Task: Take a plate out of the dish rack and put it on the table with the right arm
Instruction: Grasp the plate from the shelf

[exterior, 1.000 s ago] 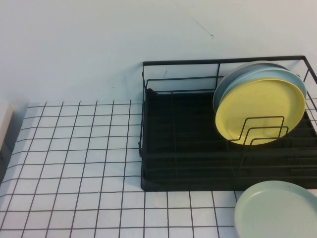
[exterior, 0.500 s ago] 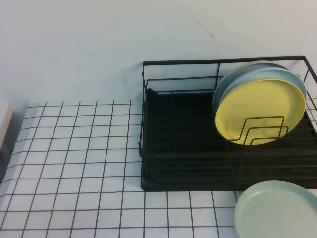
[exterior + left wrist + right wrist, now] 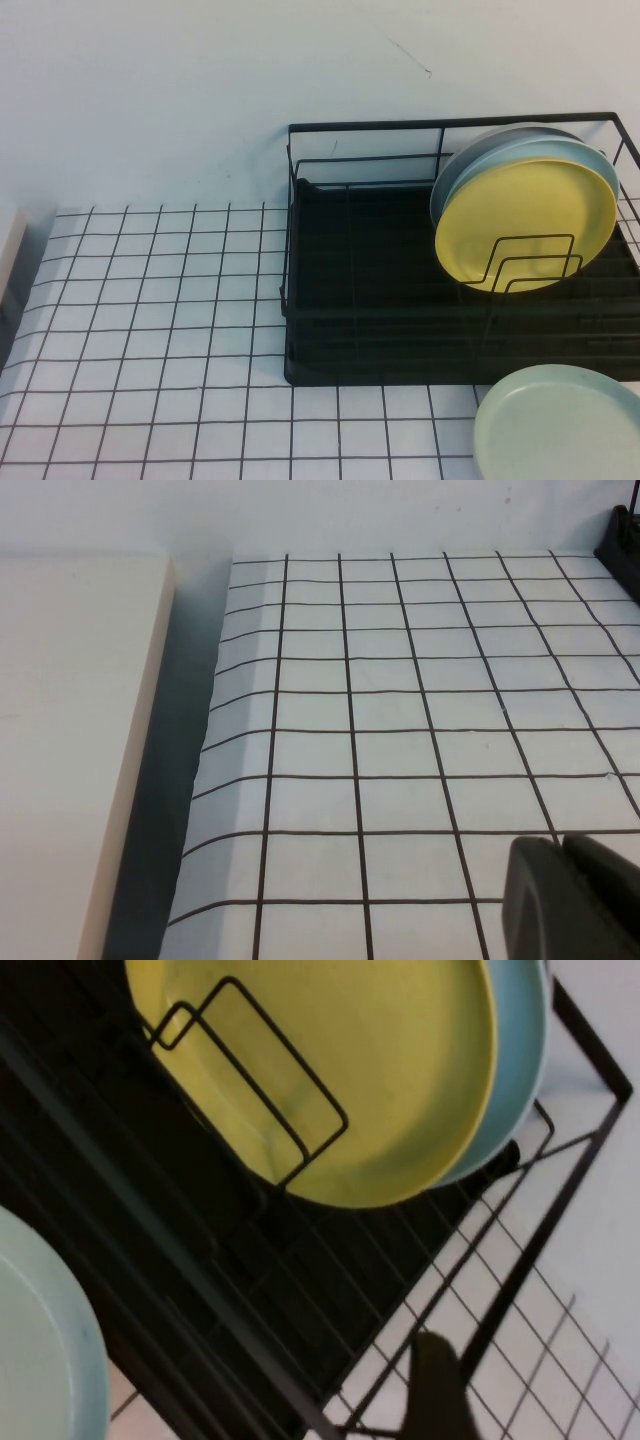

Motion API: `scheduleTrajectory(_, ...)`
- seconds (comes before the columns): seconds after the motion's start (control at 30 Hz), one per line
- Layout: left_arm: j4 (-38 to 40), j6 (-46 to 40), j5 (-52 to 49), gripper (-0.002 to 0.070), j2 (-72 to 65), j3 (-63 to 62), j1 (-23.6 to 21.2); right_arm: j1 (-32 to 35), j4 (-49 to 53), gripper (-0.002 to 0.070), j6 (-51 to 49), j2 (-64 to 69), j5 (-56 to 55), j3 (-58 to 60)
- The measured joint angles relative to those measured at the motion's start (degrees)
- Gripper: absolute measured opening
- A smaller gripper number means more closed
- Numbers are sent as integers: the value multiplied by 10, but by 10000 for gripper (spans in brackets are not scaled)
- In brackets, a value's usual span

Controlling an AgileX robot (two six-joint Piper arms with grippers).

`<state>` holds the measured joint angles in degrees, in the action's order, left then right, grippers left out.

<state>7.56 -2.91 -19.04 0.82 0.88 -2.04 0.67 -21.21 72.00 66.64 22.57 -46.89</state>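
Note:
The yellow plate (image 3: 525, 225) stands on edge in the black wire dish rack (image 3: 360, 300) at the right, held by wire loop dividers, with a light blue plate (image 3: 565, 150) just behind it. Neither arm shows in the high view. In the right wrist view the yellow plate (image 3: 340, 1070) and the rack (image 3: 250, 1290) fill the frame; a dark part of my right gripper (image 3: 435, 1390) hangs over the rack's outer edge, apart from the plate. My left gripper (image 3: 562, 900) is shut and empty, low over the gridded table (image 3: 400, 680) at the far left.
A pale mint-green plate (image 3: 560, 425) lies flat on the table (image 3: 150, 300) in front of the rack's right end. A pale board (image 3: 70, 730) lies along the table's left edge. The rack's left half holds no plates.

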Motion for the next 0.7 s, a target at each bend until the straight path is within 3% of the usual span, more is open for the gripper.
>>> scheduleTrajectory(0.27, 0, 0, 0, -3, 0, 0, 0, -26, -181, 442, 214, 153, -11, -75)
scheduleTrajectory(0.7, 0, 0, 0, -3, 0, 0, 0, -30, -215, 444, 238, 294, -18, -200)
